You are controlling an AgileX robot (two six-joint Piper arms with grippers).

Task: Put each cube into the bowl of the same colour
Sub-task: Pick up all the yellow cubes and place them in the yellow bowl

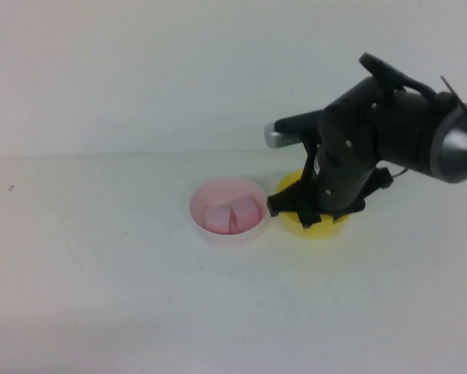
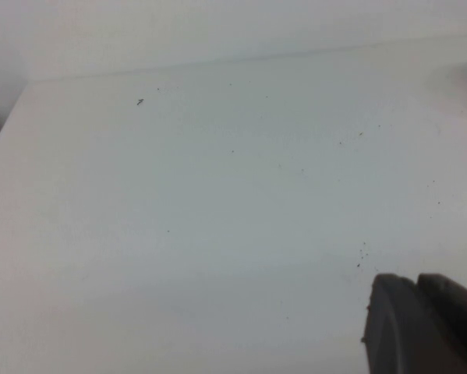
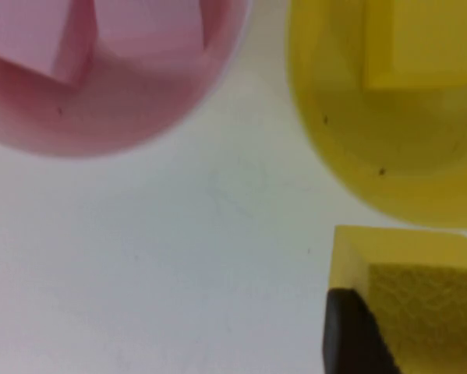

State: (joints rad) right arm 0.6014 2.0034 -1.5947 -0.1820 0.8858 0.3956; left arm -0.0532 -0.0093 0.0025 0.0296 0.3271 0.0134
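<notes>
The right gripper (image 1: 307, 212) hangs over the yellow bowl (image 1: 289, 187), its fingers pinching a yellow cube (image 3: 408, 292). A second yellow cube (image 3: 420, 43) already lies inside that bowl. Just beside it, the pink bowl (image 1: 206, 199) holds both pink cubes (image 1: 231, 212). The left gripper (image 2: 424, 327) hangs high over bare white table (image 1: 100, 257), well apart, fingers pressed together.

High view looks down; right wrist close, sharing both bowls (image 3: 100, 109).
</notes>
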